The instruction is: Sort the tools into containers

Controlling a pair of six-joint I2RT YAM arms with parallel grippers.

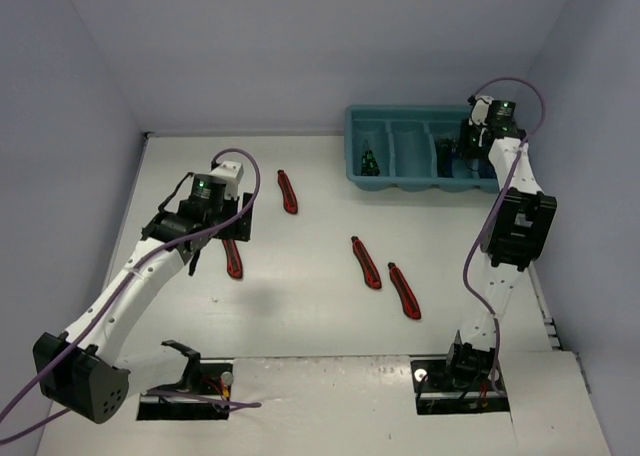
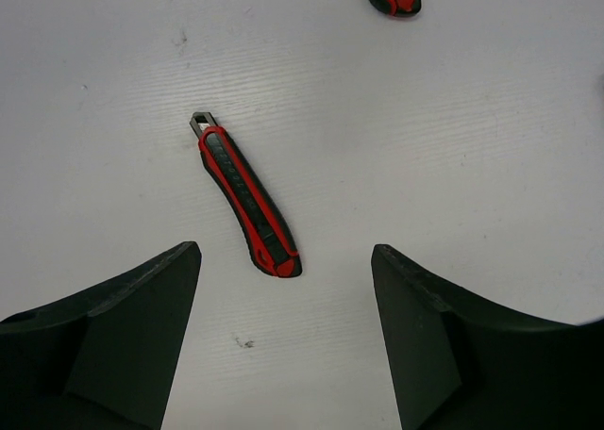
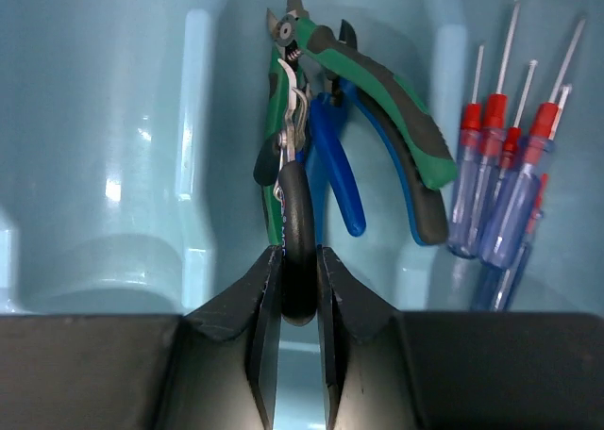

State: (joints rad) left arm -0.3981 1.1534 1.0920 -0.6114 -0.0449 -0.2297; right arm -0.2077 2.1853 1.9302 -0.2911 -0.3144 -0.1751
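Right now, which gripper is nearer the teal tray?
Right. The right gripper is inside the tray, gripping pliers; the left gripper hovers over a utility knife across the table.

The teal plastic tray (image 3: 113, 166) is glossy and smooth. The white bench (image 2: 453, 147) is matt, faintly ribbed. The green-and-black pliers (image 3: 294, 213) have matt rubbery grips; the red-and-black utility knife (image 2: 247, 202), matt plastic.

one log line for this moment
left gripper open above utility knife | right gripper shut on black-handled pliers in tray
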